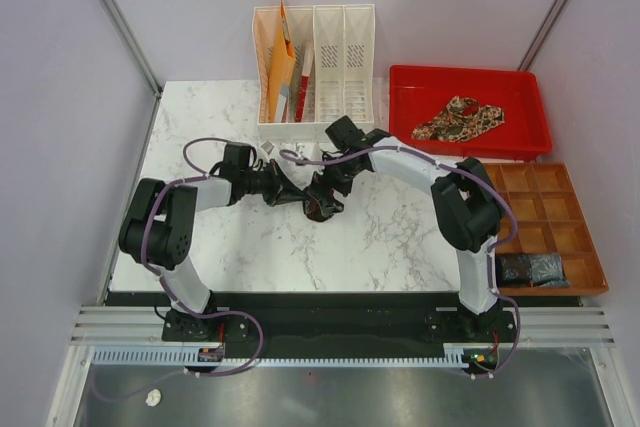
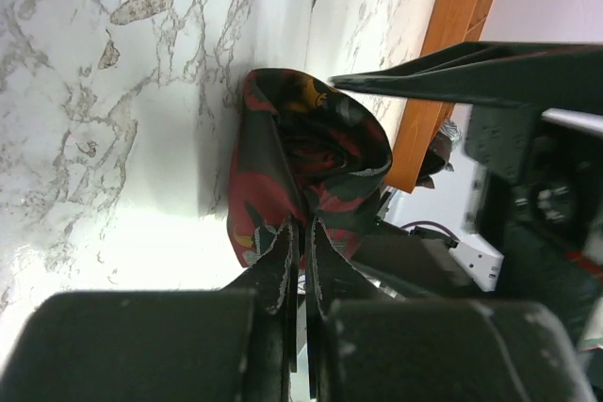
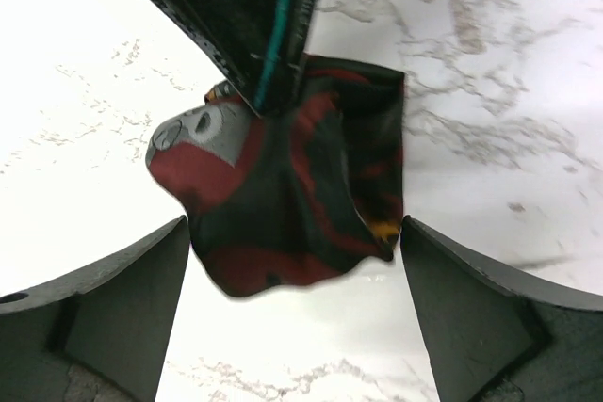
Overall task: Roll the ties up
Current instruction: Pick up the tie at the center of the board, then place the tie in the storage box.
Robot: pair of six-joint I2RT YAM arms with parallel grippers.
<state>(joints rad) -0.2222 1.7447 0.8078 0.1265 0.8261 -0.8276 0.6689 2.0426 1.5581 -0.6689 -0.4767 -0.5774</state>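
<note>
A dark tie with red patches (image 1: pixel 322 203) hangs bunched in a loose roll above the middle of the marble table (image 1: pixel 230 237). My left gripper (image 1: pixel 287 191) is shut on the tie's edge; in the left wrist view the fingers (image 2: pixel 283 251) pinch the fabric (image 2: pixel 311 152). My right gripper (image 1: pixel 326 190) is open, and its fingers (image 3: pixel 132 298) stand on either side of the tie (image 3: pixel 283 185) without touching it. A tan-and-brown paisley tie (image 1: pixel 460 119) lies crumpled in the red tray (image 1: pixel 400 82).
A white file rack (image 1: pixel 345 47) with orange folders (image 1: pixel 283 57) stands at the back. A wooden compartment tray (image 1: pixel 545 187) is at the right, with dark rolled items (image 1: pixel 530 269) in its near row.
</note>
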